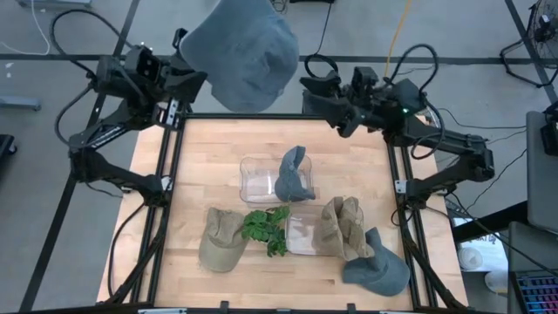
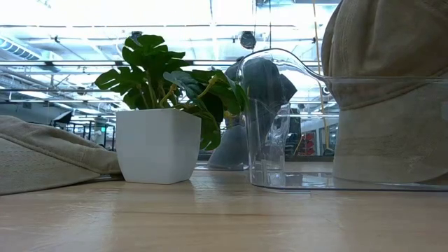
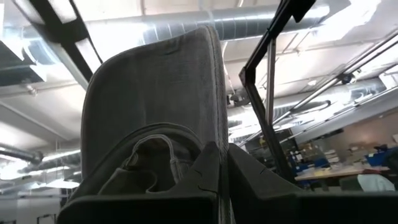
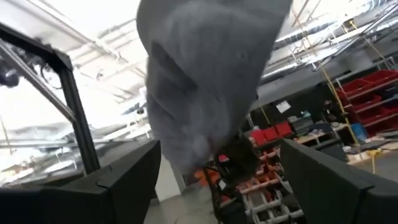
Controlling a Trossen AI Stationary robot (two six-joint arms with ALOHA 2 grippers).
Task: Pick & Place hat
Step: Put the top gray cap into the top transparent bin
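A grey-blue hat point(image 1: 245, 51) is held high over the table's far edge by my left gripper point(image 3: 222, 150), which is shut on it; in the left wrist view the hat point(image 3: 155, 99) rises above the fingers. My right gripper point(image 4: 217, 158) is open. It moves toward the raised hat point(image 4: 205, 81). On the table, another grey hat point(image 1: 294, 174) sits in a clear bin point(image 1: 253, 179). A tan hat point(image 1: 342, 227) fills a second bin. A tan hat point(image 1: 222, 237) and a grey hat point(image 1: 377, 267) lie on the wood. My left gripper pinches the grey-blue hat between its two fingers at an edge seam point(image 3: 219, 127) that runs down into the shut jaws. The hat is lifted clear of the table and stands up above the fingers, its hollow inside point(image 3: 146, 165) facing the wrist camera.
A small potted plant point(image 1: 267, 229) in a white pot point(image 2: 156, 145) stands between the tan hat and the near bin. The black frame rails point(image 1: 166, 148) border the wooden top on the left and right. Bare wood lies along the table's far part point(image 1: 227, 139).
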